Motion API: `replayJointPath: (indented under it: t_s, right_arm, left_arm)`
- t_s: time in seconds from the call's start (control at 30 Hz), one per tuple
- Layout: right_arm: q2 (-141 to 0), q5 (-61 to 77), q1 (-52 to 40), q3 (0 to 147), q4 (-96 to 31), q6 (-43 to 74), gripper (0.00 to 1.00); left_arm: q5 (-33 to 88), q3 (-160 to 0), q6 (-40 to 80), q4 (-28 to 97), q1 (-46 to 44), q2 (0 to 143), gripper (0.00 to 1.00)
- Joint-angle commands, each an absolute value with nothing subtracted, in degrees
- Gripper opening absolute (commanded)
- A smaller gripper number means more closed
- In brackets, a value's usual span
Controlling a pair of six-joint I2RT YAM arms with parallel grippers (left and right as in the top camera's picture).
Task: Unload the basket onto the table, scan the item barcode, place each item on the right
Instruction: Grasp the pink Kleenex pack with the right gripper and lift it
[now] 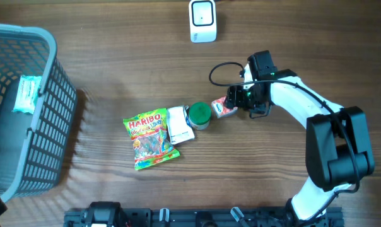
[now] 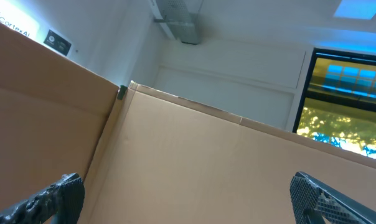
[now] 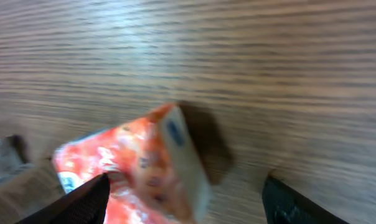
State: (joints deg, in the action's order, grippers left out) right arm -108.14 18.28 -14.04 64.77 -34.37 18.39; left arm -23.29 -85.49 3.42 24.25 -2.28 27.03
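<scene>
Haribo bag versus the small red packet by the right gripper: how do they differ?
Size: the Haribo bag is clearly larger than the red packet. Colour: the bag is mostly yellow-green, the packet red-orange. Place: the bag lies clear of both arms, while the packet sits between the open fingers of the right gripper. Both are on the wooden table.

**Colours on the wood-grain table**

The table is brown with fine darker grain lines. The round tin is green. Left of the tin lie a white carton and a yellow-green sweets bag with red lettering. Right of the tin is a mottled red-orange and white packet. Far left stands a grey-blue lattice basket, and at the top centre a white scanner.
</scene>
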Motion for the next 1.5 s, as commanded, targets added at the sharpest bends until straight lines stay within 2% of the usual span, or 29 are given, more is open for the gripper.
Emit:
replayJointPath:
  t_s: [0.0,0.03,0.1,0.17,0.4,0.67,0.8,0.87,1.1,1.47]
  right_arm:
    - [-110.26,22.7,-14.09,62.52,-34.09,16.45,0.74]
    - [-110.28,22.06,-14.09,62.24,-33.85,16.47,0.65]
    - [-110.28,22.11,-14.09,61.19,-32.71,16.58,0.27]
    - [-110.28,22.37,-14.09,58.59,-29.78,16.6,0.05]
    - [-104.6,31.9,-13.08,61.73,-29.17,14.98,0.04]
    - [-75.07,32.23,-13.17,62.04,-28.38,14.57,0.04]
    - [-63.07,33.54,-15.79,61.91,-28.64,4.78,0.04]
    - [-59.59,33.58,-17.96,61.91,-28.6,4.08,0.04]
    - [-52.42,33.5,-27.4,61.91,-25.26,4.03,0.04]
    - [-49.65,33.52,-40.6,56.86,-17.12,1.54,0.04]
  left_arm:
    - [-23.88,-85.34,3.92,24.27,-1.96,27.03,1.0]
    - [-23.88,-85.34,3.92,24.27,-1.96,27.03,1.0]
    - [-23.86,-85.34,3.92,24.25,-1.96,27.03,1.0]
    - [-23.88,-85.34,3.92,24.27,-1.96,27.03,1.0]
    - [-23.88,-85.34,3.92,24.25,-1.96,27.03,1.0]
    - [-20.67,-84.75,3.92,22.9,-1.96,24.49,1.0]
    - [-10.96,-78.46,3.9,20.73,-1.96,15.29,1.0]
    - [-9.61,-73.91,3.9,18.17,-1.96,9.91,1.0]
    - [-9.65,-61.34,3.9,10.57,-1.96,0.32,1.0]
    - [-7.97,-57.8,3.92,9.02,-1.96,0.3,1.0]
